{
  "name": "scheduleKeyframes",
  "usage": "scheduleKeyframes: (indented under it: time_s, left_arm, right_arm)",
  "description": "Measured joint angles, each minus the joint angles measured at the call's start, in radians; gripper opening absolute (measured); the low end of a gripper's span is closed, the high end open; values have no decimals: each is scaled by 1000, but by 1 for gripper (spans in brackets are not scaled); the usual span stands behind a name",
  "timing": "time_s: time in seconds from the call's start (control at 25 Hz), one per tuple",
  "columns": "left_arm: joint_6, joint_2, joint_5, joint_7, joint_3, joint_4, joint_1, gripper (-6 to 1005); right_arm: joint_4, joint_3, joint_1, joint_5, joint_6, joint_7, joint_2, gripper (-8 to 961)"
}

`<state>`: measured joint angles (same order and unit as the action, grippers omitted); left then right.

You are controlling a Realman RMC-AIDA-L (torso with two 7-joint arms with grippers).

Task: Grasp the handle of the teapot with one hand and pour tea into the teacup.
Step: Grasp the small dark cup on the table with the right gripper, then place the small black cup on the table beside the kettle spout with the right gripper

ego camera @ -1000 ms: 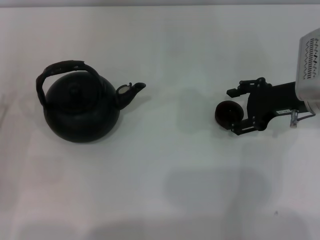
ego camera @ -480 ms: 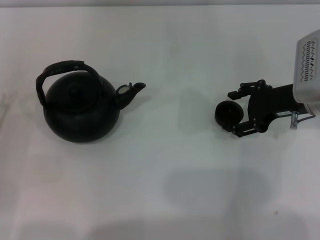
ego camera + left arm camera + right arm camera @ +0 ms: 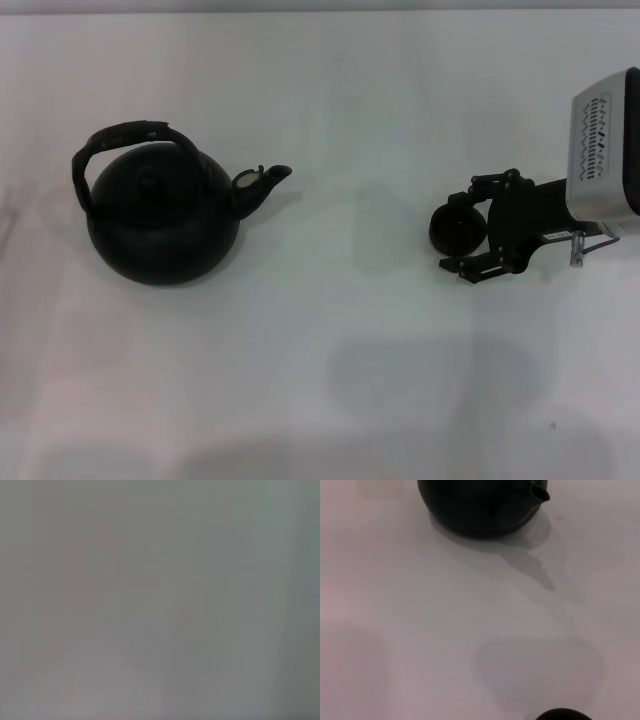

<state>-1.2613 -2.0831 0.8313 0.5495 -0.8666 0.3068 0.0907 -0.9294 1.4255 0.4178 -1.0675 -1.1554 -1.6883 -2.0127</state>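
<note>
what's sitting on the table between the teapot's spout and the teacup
Nothing: between the teapot spout and teacup, only bare white table, in both head and right wrist views.

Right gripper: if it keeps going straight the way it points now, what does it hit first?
The teacup. The right gripper points toward the robot's left and the cup sits between its fingers. Beyond lies bare table, then the teapot, though its spout may sit off that line.

Counter [image 3: 360, 380]: wide bare stretch between teapot [image 3: 165, 215] and teacup [image 3: 455, 229], passable. Teapot's spout [image 3: 262, 185] juts toward that gap. Handle [image 3: 125, 140] arches free overhead, reachable from above. Right gripper [image 3: 468, 224] crowds the teacup's right side, fingers [image 3: 478, 186] spread either side; its left side stands clear.
</note>
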Motion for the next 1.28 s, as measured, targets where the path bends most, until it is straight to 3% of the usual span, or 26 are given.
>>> scheduleKeyframes:
  time_s: [0.44, 0.64, 0.92, 1.28]
  left_arm:
    - [-1, 0, 0, 0, 0, 0, 0, 690]
    - [-1, 1, 0, 0, 0, 0, -7, 691]
    - [-3, 2, 0, 0, 0, 3, -11, 691]
    - [-15, 1, 0, 0, -5, 7, -11, 691]
  right_arm:
    - [7, 3, -1, -5, 15, 1, -3, 829]
    - [0, 3, -1, -5, 12, 3, -3, 726]
    - [-64, -1, 11, -34, -61, 83, -2, 728]
    - [-90, 119, 88, -43, -5, 194, -8, 731]
